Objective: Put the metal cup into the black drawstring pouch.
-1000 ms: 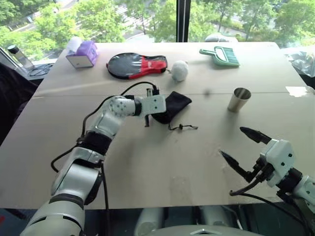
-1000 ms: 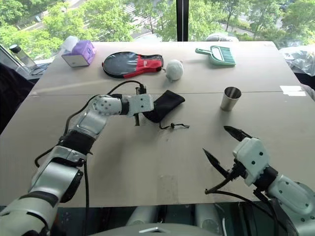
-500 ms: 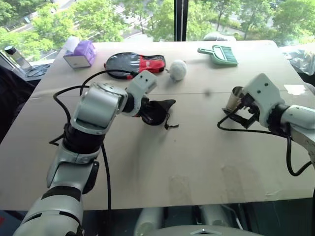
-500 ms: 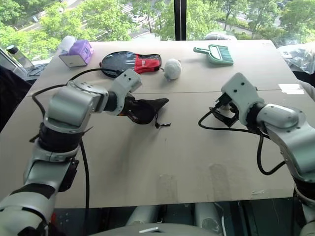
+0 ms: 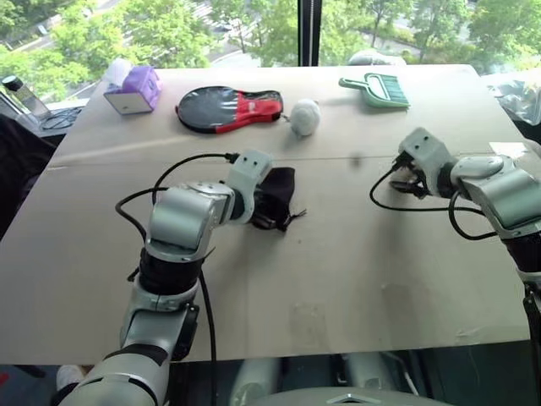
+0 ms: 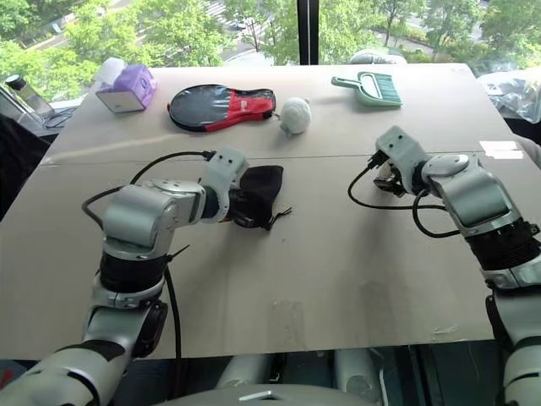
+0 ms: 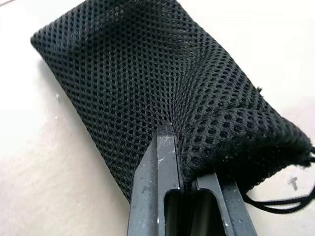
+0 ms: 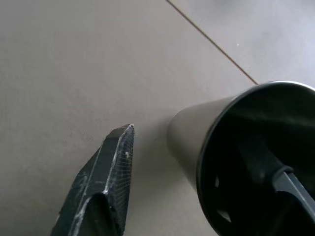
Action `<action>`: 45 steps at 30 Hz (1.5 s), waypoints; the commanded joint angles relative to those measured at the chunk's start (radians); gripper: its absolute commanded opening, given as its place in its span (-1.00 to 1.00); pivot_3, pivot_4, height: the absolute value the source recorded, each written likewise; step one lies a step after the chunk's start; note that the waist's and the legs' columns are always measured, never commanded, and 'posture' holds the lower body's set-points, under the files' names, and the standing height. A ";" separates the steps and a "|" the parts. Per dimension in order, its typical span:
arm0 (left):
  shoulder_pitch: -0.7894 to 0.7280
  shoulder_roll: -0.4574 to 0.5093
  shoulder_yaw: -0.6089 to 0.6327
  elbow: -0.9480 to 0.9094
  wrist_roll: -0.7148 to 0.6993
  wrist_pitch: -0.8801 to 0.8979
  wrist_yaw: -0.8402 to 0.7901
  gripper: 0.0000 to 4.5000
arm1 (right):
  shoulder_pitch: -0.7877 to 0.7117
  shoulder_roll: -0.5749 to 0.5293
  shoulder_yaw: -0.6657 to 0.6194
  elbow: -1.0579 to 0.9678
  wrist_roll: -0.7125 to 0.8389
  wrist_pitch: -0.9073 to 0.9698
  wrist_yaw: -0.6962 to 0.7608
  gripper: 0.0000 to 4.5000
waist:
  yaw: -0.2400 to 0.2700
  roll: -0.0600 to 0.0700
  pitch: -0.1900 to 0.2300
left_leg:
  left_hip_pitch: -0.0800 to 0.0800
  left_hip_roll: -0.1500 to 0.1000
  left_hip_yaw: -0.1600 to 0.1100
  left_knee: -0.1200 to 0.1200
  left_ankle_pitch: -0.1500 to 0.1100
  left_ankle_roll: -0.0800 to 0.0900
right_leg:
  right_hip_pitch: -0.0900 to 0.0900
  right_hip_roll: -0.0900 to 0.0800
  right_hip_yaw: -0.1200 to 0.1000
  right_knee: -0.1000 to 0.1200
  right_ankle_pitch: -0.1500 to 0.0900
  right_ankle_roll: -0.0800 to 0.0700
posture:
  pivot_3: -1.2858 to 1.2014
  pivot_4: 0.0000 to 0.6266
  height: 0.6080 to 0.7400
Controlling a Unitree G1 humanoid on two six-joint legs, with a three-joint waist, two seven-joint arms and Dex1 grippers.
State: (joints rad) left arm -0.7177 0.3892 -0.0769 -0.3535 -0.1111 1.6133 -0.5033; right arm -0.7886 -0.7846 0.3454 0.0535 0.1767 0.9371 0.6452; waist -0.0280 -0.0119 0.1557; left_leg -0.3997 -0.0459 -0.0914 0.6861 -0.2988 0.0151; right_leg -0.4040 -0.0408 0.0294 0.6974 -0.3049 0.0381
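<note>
left pincer (image 7: 184,196): clenched on black drawstring pouch (image 7: 162,93) mouth | right pincer (image 8: 197,196): straddles metal cup (image 8: 236,162) rim

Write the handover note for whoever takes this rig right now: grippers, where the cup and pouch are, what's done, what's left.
Left gripper: shut on the black drawstring pouch, pinching its mesh near the cord end; the pouch lies on the table.
Right gripper: at the metal cup, one finger inside the cup, the other outside its wall with a gap showing; a firm grip is not confirmed.
Done: pouch gripped, right gripper placed at the cup.
Left: close on the cup wall, lift it, carry it to the pouch, get the pouch mouth open, slide the cup in.
</note>
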 commanded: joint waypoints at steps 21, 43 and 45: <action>-0.296 -0.222 0.211 0.449 -0.288 0.001 0.190 -1.00 | 0.400 0.657 -0.502 -0.826 0.508 0.247 -0.304 -0.97 | 0.010 -0.003 -0.002 | -0.001 -0.003 0.001 0.001 0.001 -0.002 | -0.006 -0.002 0.002 0.011 0.000 0.000 | 0.03 -0.52 1.00; -0.307 -0.148 0.116 0.468 -0.596 0.001 0.181 -1.00 | 0.470 0.638 -0.178 -0.409 0.190 -0.248 -0.292 -0.97 | -0.017 -0.003 -0.003 | 0.001 -0.004 0.003 0.001 0.002 -0.002 | -0.010 0.000 0.010 0.014 0.000 0.000 | 0.03 -0.52 1.00; -0.305 -0.132 0.109 0.459 -0.634 0.001 0.184 -1.00 | 0.468 0.663 -0.163 -0.389 0.204 -0.305 -0.252 -0.97 | -0.017 -0.003 -0.003 | 0.002 -0.004 0.003 0.001 0.002 -0.002 | -0.010 0.000 0.010 0.014 0.000 0.000 | 0.03 -0.52 1.00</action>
State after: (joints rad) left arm -1.0168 0.2583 0.0401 0.1426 -0.6858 1.6068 -0.3134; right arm -0.2909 -0.1437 0.1768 -0.3165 0.3739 0.7039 0.3660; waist -0.0453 -0.0145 0.1532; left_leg -0.3981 -0.0495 -0.0881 0.6865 -0.2973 0.0126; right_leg -0.4140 -0.0407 0.0392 0.7114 -0.3048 0.0383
